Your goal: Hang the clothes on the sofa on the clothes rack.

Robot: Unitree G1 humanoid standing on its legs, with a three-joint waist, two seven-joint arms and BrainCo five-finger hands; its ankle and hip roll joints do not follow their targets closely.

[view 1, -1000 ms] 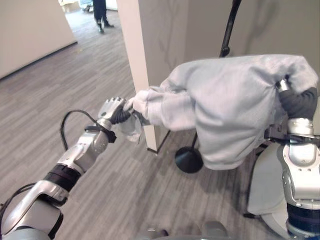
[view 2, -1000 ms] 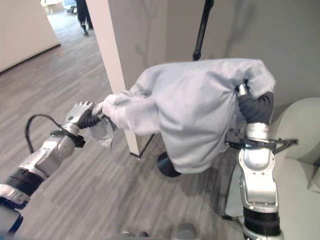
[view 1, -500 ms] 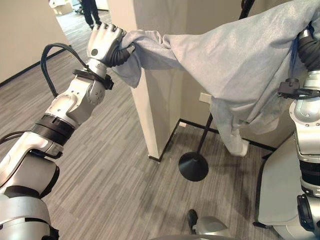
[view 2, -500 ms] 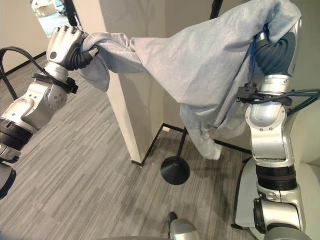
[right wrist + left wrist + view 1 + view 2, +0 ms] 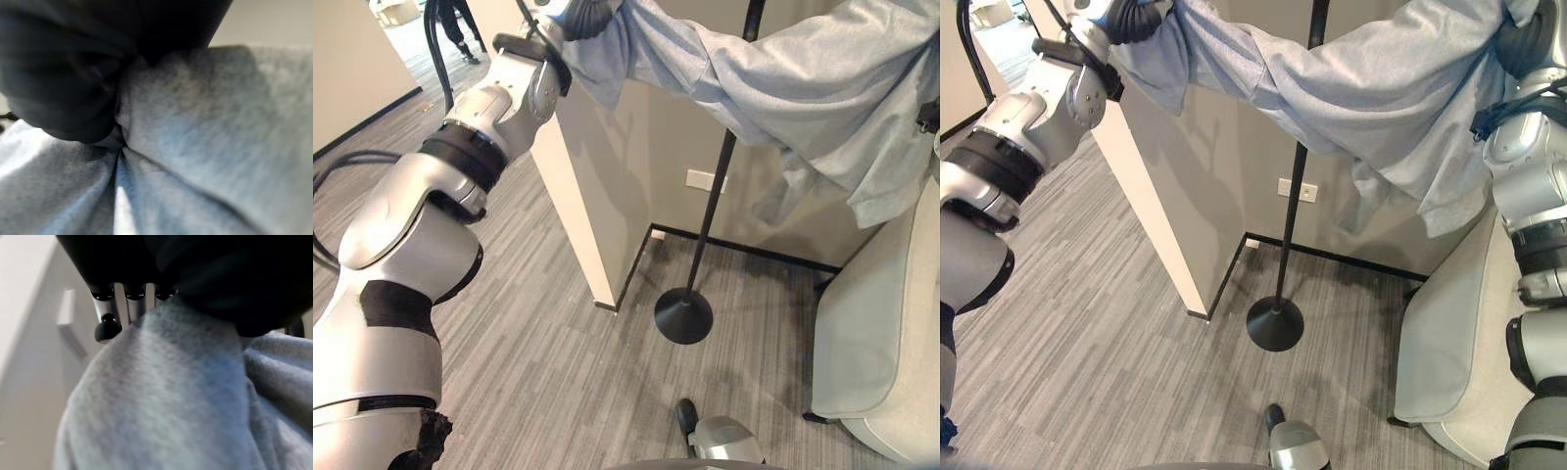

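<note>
A light grey sweatshirt (image 5: 803, 88) hangs stretched high between my two hands. My left hand (image 5: 1131, 15) is raised at the upper left, its fingers (image 5: 110, 308) curled on a bunched sleeve end (image 5: 161, 396). At the upper right my right hand (image 5: 1528, 39) grips the other end, with cloth (image 5: 205, 127) gathered against its dark cover. The clothes rack is a black pole (image 5: 720, 196) on a round black base (image 5: 683, 315). The sweatshirt crosses in front of the pole's upper part. The pale grey sofa (image 5: 871, 343) stands at the lower right.
A white pillar corner (image 5: 578, 196) stands just left of the rack, against a grey wall with a socket (image 5: 701, 180). Grey plank floor (image 5: 558, 372) spreads to the left. A person's legs (image 5: 460, 24) show far off at the upper left.
Both arms have lifted the sweatshirt from chest height to well above the rack's base, spreading it wide. The view has stayed much the same.
</note>
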